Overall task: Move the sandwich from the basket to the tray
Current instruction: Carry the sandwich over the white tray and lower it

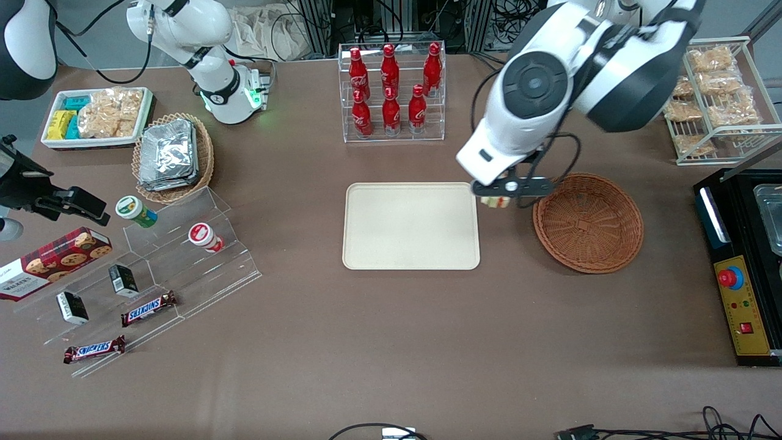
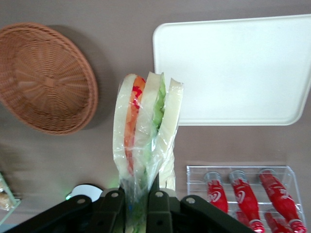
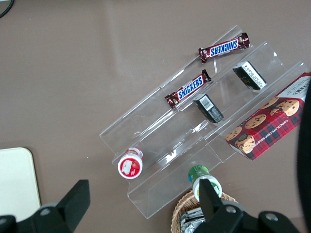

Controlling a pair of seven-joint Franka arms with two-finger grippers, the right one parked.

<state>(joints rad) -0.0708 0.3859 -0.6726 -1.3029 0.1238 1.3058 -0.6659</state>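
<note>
snickers bars [image 1: 148,308] and a clear stepped rack [image 1: 177,244] sit nearest the front camera, toward the parked arm's end. mid-table lies the tray [image 1: 410,225], bare, and beside it toward the working arm's end the basket [image 1: 588,222], with nothing in it. the gripper [image 1: 500,199] hangs in the air over the gap between tray and basket, just at the tray's edge. its fingers [image 2: 112,206] are clamped on the sandwich [image 2: 146,124], which is plastic-wrapped and hangs off the table, edge-on, held at one end of the wedge through the film. judged: light, soft bread, squashes easily, wrap looks slick so it could slip or swing; a hold across the flat bread faces near the thicker end seems safer than on the loose film. carry looks about midway, set-down on the tray not yet done. farther from the camera stands the rack of red bottles [image 1: 391,85].
</note>
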